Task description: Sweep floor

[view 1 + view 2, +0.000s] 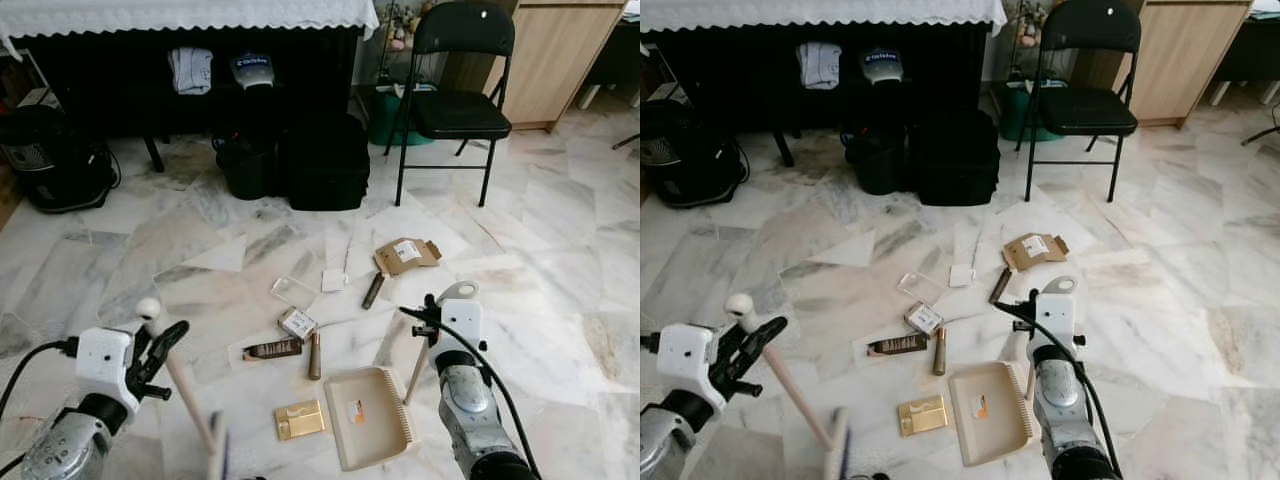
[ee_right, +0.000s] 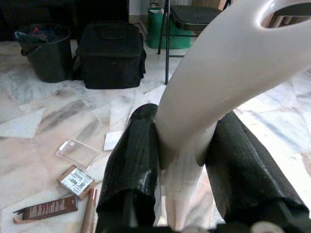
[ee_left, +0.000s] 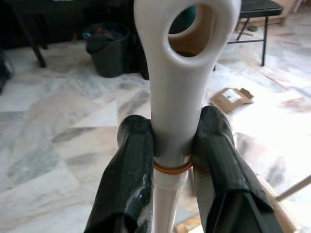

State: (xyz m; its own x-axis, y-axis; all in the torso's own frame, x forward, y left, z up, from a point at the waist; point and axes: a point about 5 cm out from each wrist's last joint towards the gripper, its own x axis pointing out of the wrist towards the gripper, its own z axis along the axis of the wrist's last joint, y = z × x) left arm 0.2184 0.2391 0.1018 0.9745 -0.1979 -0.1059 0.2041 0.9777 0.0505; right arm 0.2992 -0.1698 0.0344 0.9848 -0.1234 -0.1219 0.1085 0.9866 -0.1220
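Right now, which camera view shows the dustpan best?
The left eye view: the whole dustpan lies on the floor beside the right gripper. The right eye view shows it similarly. The right wrist view shows its handle gripped.

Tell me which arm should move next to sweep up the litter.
Left. Its claw grips the broom; the right claw holds the dustpan, set on the floor beside the gold box.

The marble floor (image 1: 560, 250) carries a dustpan (image 1: 365, 415), scattered boxes (image 1: 298, 323), a black bag (image 1: 325, 160), a bucket (image 1: 245, 165) and a folding chair (image 1: 455, 100).
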